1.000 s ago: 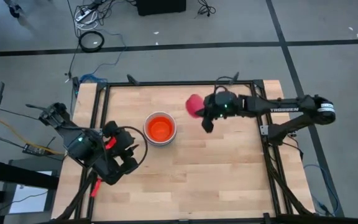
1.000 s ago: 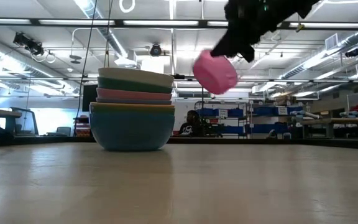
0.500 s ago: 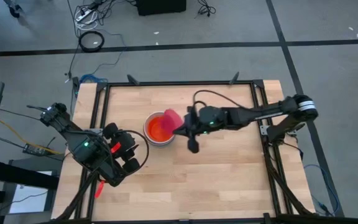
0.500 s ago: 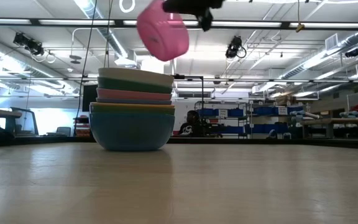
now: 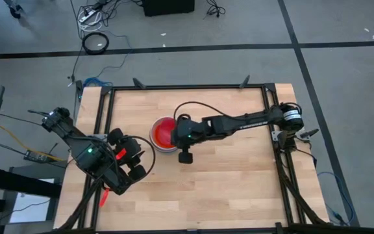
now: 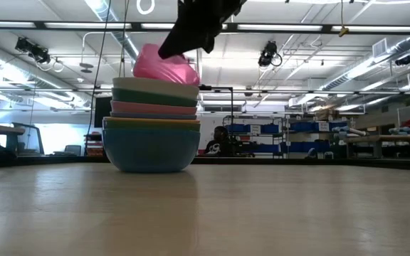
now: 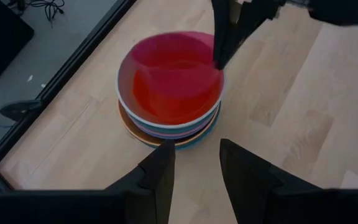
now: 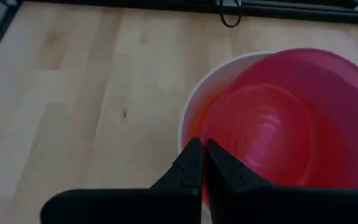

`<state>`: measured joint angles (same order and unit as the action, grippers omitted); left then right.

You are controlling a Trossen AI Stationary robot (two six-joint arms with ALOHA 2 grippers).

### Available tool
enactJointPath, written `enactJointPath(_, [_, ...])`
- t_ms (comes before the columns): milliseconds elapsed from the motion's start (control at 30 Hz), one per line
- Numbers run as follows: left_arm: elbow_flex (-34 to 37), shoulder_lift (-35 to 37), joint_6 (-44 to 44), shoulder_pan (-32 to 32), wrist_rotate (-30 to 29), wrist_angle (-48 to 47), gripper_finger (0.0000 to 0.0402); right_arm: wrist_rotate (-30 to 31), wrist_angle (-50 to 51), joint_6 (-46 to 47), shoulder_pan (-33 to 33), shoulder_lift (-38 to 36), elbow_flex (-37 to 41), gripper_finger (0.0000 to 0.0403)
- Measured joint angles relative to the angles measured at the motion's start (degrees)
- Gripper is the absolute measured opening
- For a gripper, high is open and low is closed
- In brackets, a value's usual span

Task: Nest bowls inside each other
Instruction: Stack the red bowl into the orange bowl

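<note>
A stack of nested bowls (image 5: 164,134) stands on its blue bottom bowl (image 6: 151,149) left of the table's middle; a white bowl (image 7: 126,99) is its top rim. My right gripper (image 8: 202,148) reaches over the stack from the table's right, shut on a magenta bowl (image 6: 164,66). That bowl is tilted, open side up, its lower part down inside the white rim. My left gripper (image 7: 196,155) hovers open near the table's left edge, pointing at the stack from a distance. My right gripper pinches the magenta bowl's rim (image 8: 211,134) on the side toward the table's right, one finger inside the bowl and one outside. The fingers (image 7: 224,43) slant down from the right. The bowl is tilted; whether its bottom rests in the stack is hidden by the white rim.
Bare wooden tabletop (image 5: 226,175) spreads to the right of and in front of the stack. A black frame (image 5: 187,86) runs along the table's edges. Cables lie on the floor beyond the far edge.
My right gripper has swung from just right of the table's middle toward the table's left, over the stack, rolling as it went. The magenta bowl, first tipped on its side in the air, has turned open side up and come down into the white bowl's rim.
</note>
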<state>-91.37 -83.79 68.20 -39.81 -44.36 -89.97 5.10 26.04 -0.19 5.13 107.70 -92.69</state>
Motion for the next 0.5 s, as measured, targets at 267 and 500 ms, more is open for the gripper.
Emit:
enactJointPath(267, [0.0,0.0,0.0,0.0,-0.3,0.0,0.0136,0.6,0.4,-0.4,-0.6,0.1,-0.3,0.0])
enactJointPath(500, [0.0,0.0,-0.2,0.0,-1.2,0.0,0.0136,-0.8,0.2,-0.1,-0.9,0.0,-0.3,0.0025])
